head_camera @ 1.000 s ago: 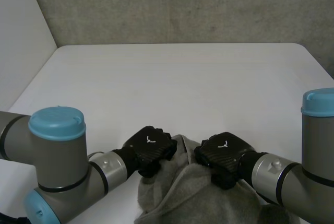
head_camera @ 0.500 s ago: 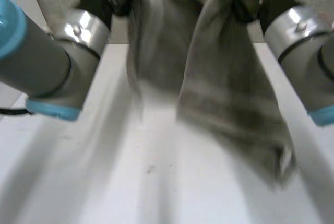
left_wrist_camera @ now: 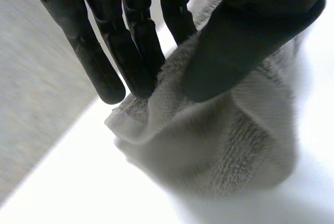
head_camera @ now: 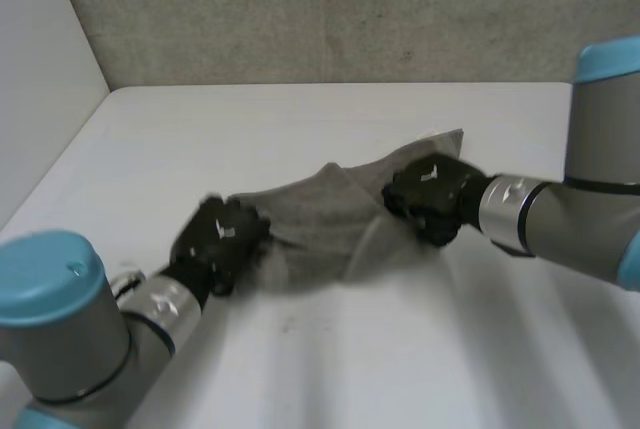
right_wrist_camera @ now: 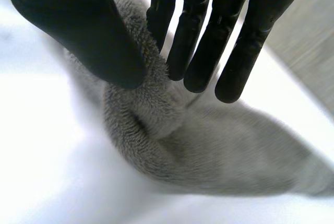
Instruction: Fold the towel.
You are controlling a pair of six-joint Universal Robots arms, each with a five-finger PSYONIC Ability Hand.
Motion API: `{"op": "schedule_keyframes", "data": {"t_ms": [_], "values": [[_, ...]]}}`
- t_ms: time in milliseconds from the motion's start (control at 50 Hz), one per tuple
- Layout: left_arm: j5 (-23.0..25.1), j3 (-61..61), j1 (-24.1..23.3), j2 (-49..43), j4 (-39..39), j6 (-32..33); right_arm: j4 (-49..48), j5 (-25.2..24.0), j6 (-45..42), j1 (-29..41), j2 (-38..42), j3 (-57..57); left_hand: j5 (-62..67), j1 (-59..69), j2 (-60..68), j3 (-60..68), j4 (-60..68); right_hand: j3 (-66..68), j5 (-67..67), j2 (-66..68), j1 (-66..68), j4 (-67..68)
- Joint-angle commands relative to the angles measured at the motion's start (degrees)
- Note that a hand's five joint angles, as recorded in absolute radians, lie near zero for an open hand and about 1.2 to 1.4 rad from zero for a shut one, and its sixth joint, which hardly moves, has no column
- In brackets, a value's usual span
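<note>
Towel (head_camera: 330, 214) is found rumpled and stretched between both hands over the middle of the table (head_camera: 300, 119). A hemmed corner is pinched between thumb and fingers of the left hand (head_camera: 220, 239). A bunched edge is pinched likewise by the right hand (head_camera: 430, 194). No fold is judged made; spreading and folding remain.

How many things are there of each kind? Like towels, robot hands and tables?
towel: 1
hands: 2, the left hand and the right hand, each pinching the towel
table: 1
Total: 4
</note>
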Motion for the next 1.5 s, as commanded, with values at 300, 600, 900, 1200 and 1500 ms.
{"op": "schedule_keyframes", "data": {"t_ms": [300,600,900,1200,1500], "values": [[0.0,2.6,-0.7,12.2,-6.8,4.0,-12.0,1.7,12.7,-2.5,-9.5,13.9,-48.6,-48.2,-48.1,-48.1,-48.5,-26.9,-27.6,-27.1,-17.7,-27.5],[6.2,18.3,0.1,0.3,-15.3,-15.0,-19.4,2.9,25.5,-3.9,-20.0,27.9,-46.0,-45.5,-45.4,-45.4,-45.8,-28.9,-29.6,-29.1,-19.7,-29.5],[14.1,39.4,-0.3,-21.0,-23.8,-23.1,-20.0,2.8,27.5,-3.9,-20.6,34.1,-36.4,-35.9,-35.8,-35.8,-36.3,-35.3,-36.0,-35.5,-26.1,-35.9],[16.7,45.7,-0.4,-29.0,-23.5,-23.7,-21.7,2.9,27.7,-3.5,-21.3,36.4,-13.2,-12.7,-12.6,-12.6,-13.0,-35.9,-36.7,-36.2,-26.8,-36.6],[16.1,45.1,-0.9,-28.9,-23.6,-23.5,-25.0,6.0,28.5,-3.7,-21.1,36.6,17.6,18.0,18.1,18.1,17.7,-36.6,-37.3,-36.8,-27.5,-37.2]]}}
